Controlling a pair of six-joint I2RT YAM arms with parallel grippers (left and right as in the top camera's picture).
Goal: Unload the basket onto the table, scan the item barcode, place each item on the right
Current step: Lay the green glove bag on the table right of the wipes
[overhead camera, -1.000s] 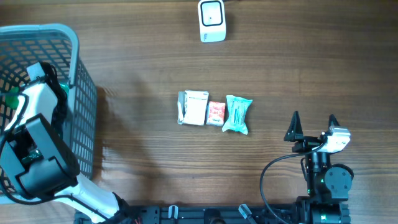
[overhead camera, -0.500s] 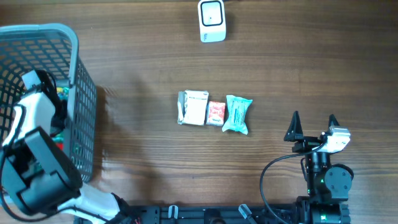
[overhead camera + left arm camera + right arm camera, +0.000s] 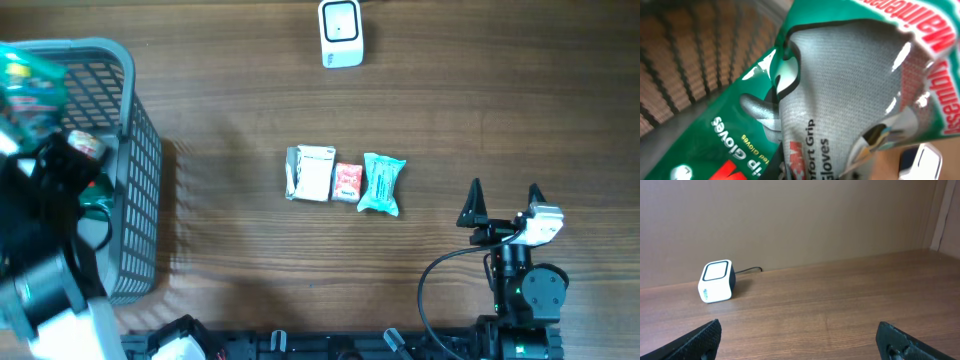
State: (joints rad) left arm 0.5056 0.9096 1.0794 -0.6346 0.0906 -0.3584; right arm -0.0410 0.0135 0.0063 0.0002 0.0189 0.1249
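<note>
A green pack of grey gloves (image 3: pixel 840 95) fills the left wrist view, pressed close to the camera, and my left gripper (image 3: pixel 790 172) is shut on its lower edge. From overhead the same pack (image 3: pixel 28 84) shows blurred, lifted above the blue-grey basket (image 3: pixel 140 180) at the far left. The white barcode scanner (image 3: pixel 341 32) stands at the table's far edge, also seen at mid-left in the right wrist view as the scanner (image 3: pixel 716 281). My right gripper (image 3: pixel 503 205) rests open near the front right, with nothing between its fingers (image 3: pixel 700 340).
Three small packets lie in a row mid-table: a white-silver one (image 3: pixel 311 174), a red one (image 3: pixel 347 182) and a teal one (image 3: pixel 381 183). The basket's mesh wall (image 3: pixel 685 60) rises behind the held pack. More items lie inside the basket.
My left gripper has closed on the glove pack inside the basket and risen with it towards the camera. The right arm and the three packets have not moved.
</note>
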